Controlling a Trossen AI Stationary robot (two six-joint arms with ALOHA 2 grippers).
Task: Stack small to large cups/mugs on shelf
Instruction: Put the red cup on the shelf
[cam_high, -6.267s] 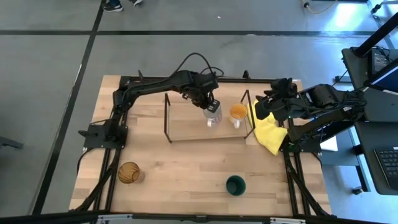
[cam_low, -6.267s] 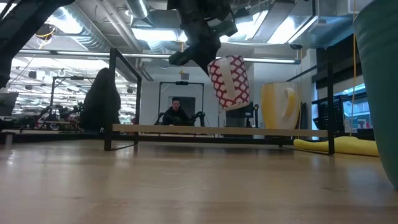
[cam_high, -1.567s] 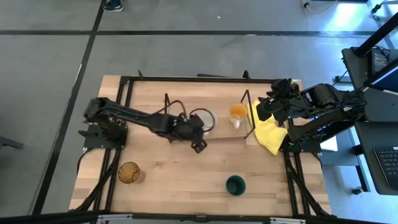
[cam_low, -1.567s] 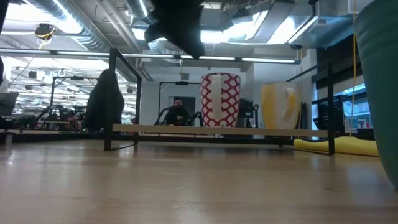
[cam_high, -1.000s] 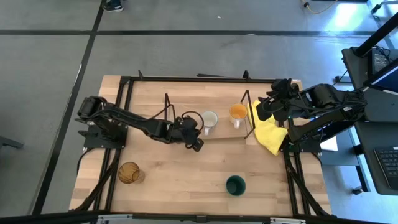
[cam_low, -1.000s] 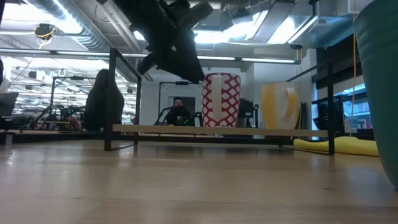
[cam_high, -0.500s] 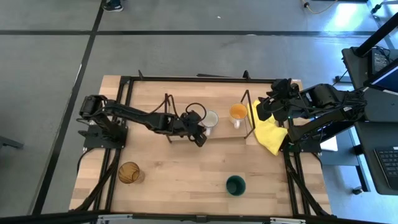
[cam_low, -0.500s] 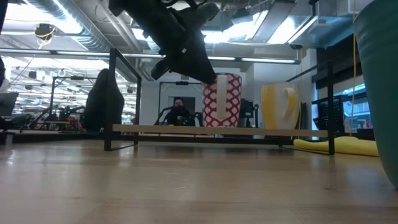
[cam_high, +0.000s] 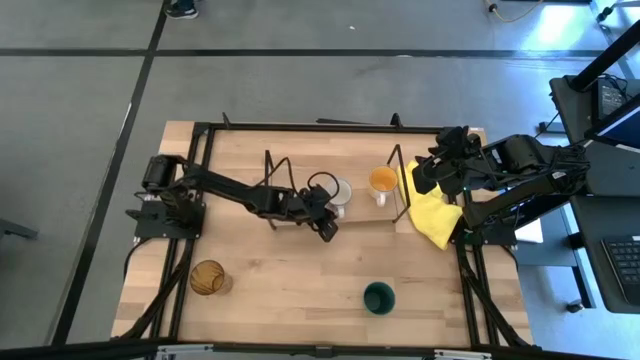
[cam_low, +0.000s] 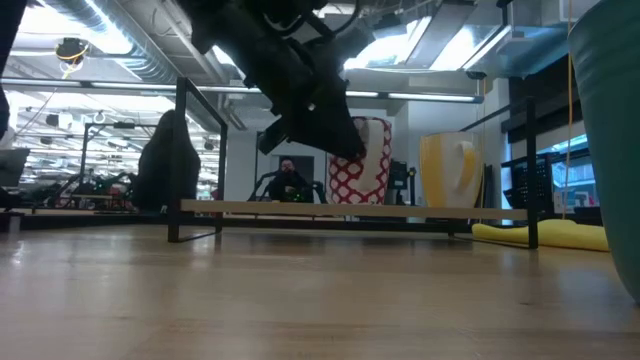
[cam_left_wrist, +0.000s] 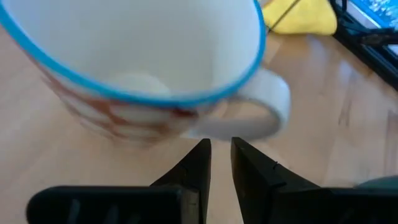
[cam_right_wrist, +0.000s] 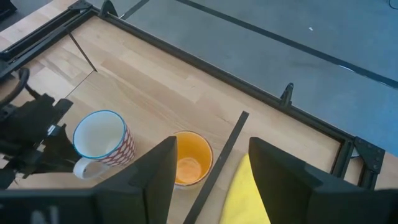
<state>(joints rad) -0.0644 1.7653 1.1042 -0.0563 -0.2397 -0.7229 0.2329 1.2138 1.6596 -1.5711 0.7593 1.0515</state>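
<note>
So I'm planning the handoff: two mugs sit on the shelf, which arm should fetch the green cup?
Left, probably. Its pincer hangs beside the white mug, nearly shut on nothing, over open table toward the green cup. The right pincer waits half open beyond the shelf end.

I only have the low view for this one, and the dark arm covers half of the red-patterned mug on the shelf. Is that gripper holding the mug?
Observer: No. The left wrist view shows the left gripper with its fingers nearly together and nothing between them, pointing at the white mug's handle.
Operator: I count three cups. Where is the fourth?
Observer: The amber tumbler stands on the table on the left arm's side, off the shelf.
Operator: And the other arm?
Observer: The right gripper waits open near the shelf's right end, beside the yellow cloth.
</note>
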